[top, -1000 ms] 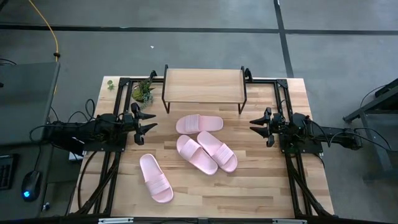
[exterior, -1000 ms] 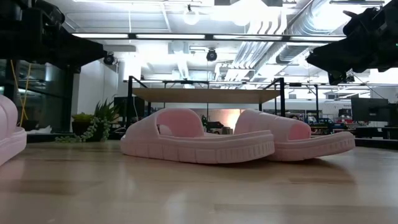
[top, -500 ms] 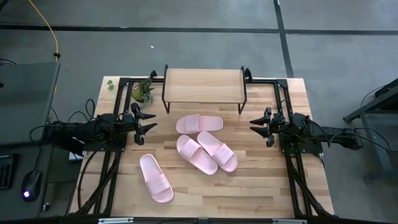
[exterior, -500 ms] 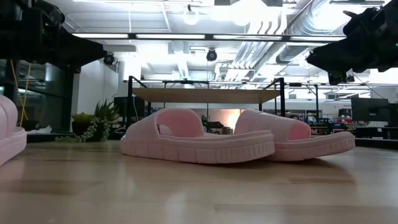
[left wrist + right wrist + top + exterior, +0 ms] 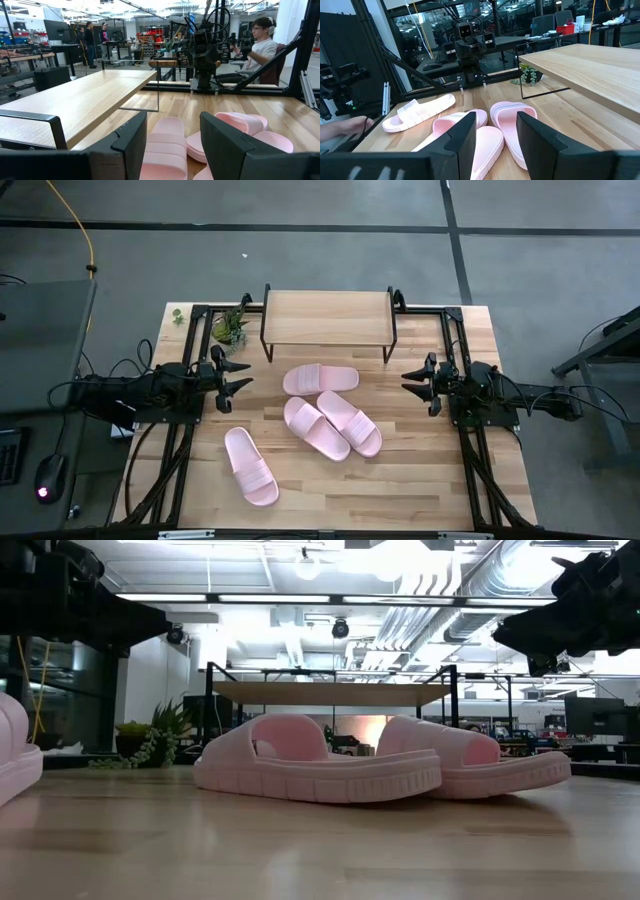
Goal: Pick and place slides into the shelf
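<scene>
My left gripper (image 5: 238, 373) and right gripper (image 5: 410, 380) both hover with fingers spread, holding nothing, at opposite table (image 5: 420, 480) edges. Between them lie three slides (image 5: 330, 415); a fourth (image 5: 250, 466) sits nearer my left. The shelf (image 5: 328, 318) beyond carries nothing, with open tabletop around it.

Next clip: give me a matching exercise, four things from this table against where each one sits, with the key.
Things:
1. shelf
2. potted plant
3. lone slide
4. right gripper

Places:
A. apart from the other slides, toward the table's near left
B. at the table's right edge, fingers open and empty
C. middle of the far edge
D. just left of the shelf

Pairs: 1-C, 2-D, 3-A, 4-B
</scene>
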